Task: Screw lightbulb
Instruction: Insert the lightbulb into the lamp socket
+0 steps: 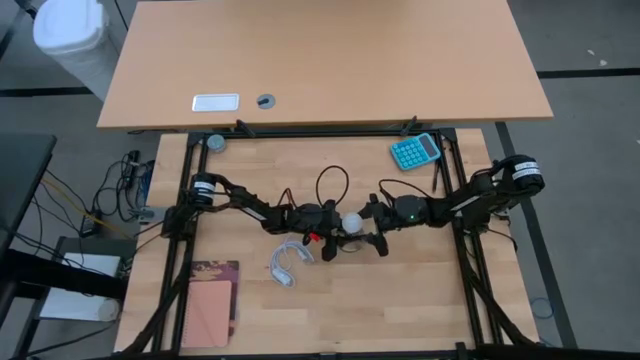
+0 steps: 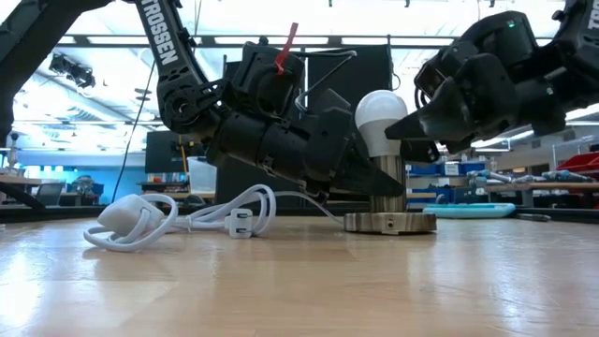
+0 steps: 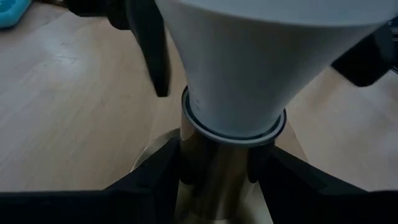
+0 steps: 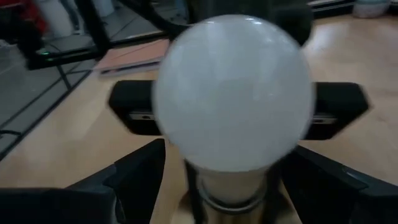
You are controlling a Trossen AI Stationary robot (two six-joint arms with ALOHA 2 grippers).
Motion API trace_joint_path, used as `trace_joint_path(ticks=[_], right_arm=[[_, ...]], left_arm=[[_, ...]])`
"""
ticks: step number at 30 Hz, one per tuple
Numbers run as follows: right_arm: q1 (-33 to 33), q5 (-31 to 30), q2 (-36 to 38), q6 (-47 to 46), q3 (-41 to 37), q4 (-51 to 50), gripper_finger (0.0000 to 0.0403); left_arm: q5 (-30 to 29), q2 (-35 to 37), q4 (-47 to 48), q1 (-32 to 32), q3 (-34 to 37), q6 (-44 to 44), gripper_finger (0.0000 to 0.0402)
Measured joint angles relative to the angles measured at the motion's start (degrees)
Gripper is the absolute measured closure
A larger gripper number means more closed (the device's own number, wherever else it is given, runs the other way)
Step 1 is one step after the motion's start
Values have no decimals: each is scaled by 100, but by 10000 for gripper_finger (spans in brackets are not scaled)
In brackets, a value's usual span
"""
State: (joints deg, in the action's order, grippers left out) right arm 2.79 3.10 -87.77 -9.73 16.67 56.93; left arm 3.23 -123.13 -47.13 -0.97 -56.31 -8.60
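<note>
The white lightbulb stands upright in a metallic socket stem that rises from a round flat disc on the table's middle. My left gripper reaches in from the table's left and is shut on that stem, under the bulb's tapered base. My right gripper comes from the table's right and is open. Its two fingers stand on either side of the bulb's lower part, with the globe between and above them; I see no touch. In the high view the bulb sits between both grippers. My left gripper pinches the socket's metallic stem between its two fingers, just below the bulb's base. The fingers come from the table's left, slanting slightly down. The socket stays upright, its disc flat on the table.
A white cord with plug and switch lies coiled near the left arm, also in the low view. A teal calculator sits at the far right and a pink notebook at the near left. A second desk borders the far edge.
</note>
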Motion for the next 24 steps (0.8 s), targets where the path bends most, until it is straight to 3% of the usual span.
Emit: trace_joint_path(ticks=[9, 24], right_arm=[[-155, 444, -190, 52, 154, 115, 98], [242, 98, 204, -468, -135, -63, 98]], left_arm=[[5, 0, 7, 0, -2, 50, 211], [-218, 13, 123, -8, -14, -212, 211]])
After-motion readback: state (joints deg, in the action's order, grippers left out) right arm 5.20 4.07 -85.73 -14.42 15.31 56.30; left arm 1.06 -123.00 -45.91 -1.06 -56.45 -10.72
